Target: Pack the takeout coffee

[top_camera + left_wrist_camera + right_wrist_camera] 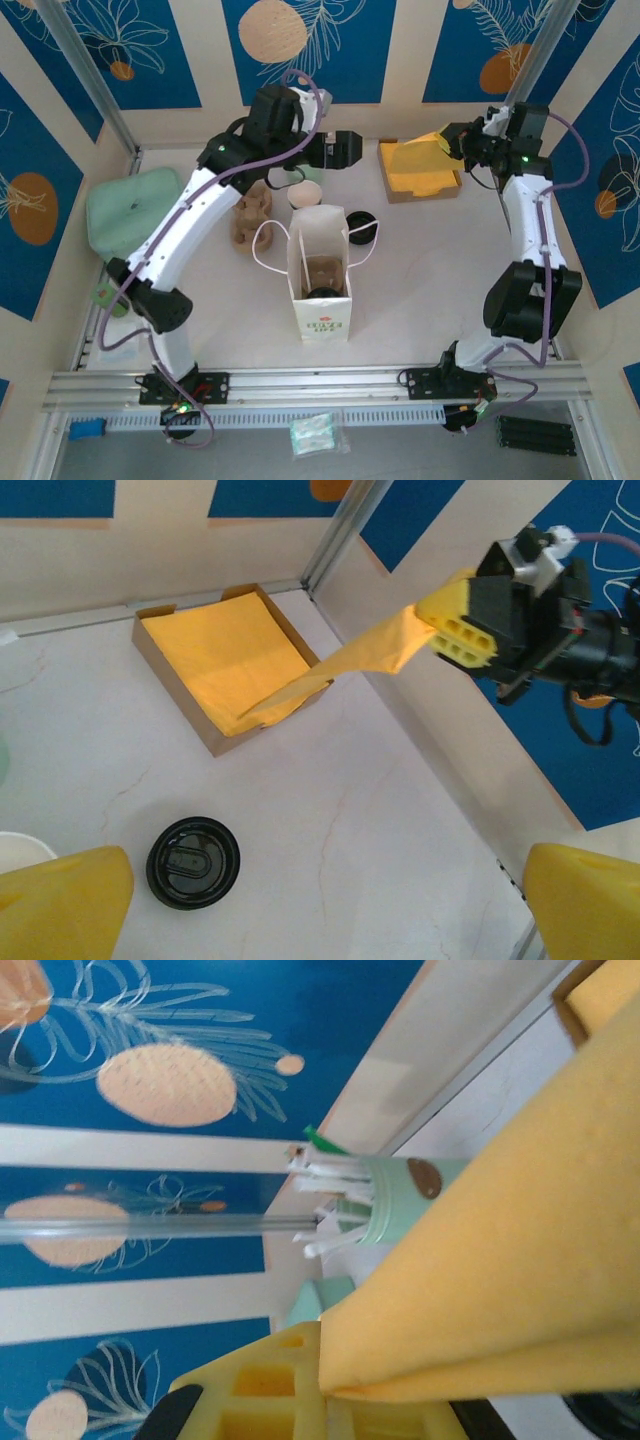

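Deep in bag [322,318], coffee [322,291]: only lid shows, body hidden by bag wall. Both left fingers [60,905] cut by bottom edge. Green straw cup [395,1195] half behind napkin [520,1260].

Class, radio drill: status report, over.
Left gripper open, empty. Right gripper shut on yellow napkin. Takeout coffee apparently inside paper bag. Loose black lid beside bag.

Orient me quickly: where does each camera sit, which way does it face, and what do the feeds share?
Top external: above and behind, looking down on the table; both arms show.
Left wrist: faces the napkin tray and right gripper; own fingers at bottom.
Right wrist: sideways at the backdrop; own finger pinching the yellow napkin.
Shared: that napkin, all three.
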